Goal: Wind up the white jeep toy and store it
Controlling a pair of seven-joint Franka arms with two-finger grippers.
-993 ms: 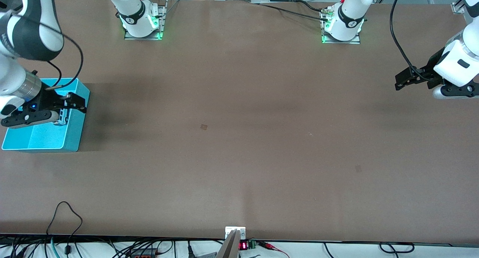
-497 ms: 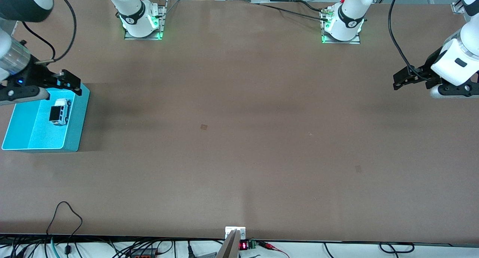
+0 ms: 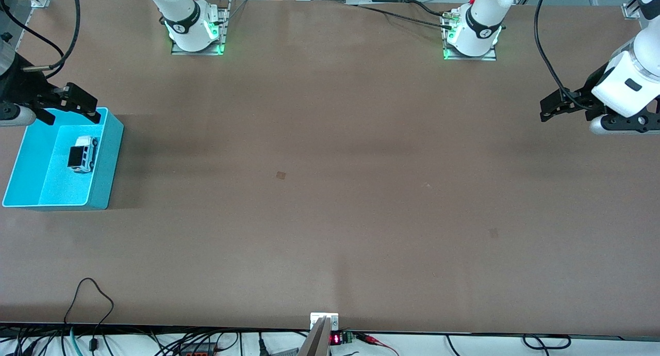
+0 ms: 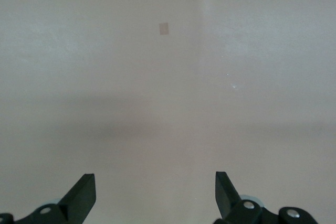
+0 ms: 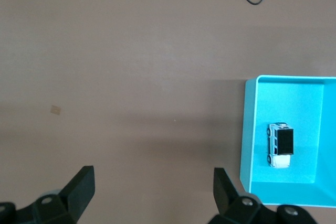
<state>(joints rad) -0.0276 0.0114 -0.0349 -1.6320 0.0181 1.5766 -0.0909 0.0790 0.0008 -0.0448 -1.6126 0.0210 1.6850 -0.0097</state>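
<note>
The white jeep toy (image 3: pixel 82 154) with its black roof panel lies upright in the blue bin (image 3: pixel 109 160) at the right arm's end of the table. My right gripper (image 3: pixel 72 118) is open and empty, up in the air over the bin's edge on the robots' side. In the right wrist view the jeep (image 5: pixel 281 146) sits in the bin (image 5: pixel 247 145), off to one side of my spread right gripper (image 5: pixel 154 182). My left gripper (image 3: pixel 549 108) waits open and empty over the left arm's end of the table, with only bare table between its fingertips (image 4: pixel 155 187).
A small square patch (image 3: pixel 281 175) marks the middle of the brown table and another (image 3: pixel 493 232) lies toward the left arm's end. A black cable loop (image 3: pixel 88 294) lies by the table's front edge. The arm bases (image 3: pixel 196 33) stand along the table's edge farthest from the camera.
My right gripper was lower over the bin; it has let go of the jeep, risen and drawn back toward the robots' side. The left gripper has shifted only slightly.
</note>
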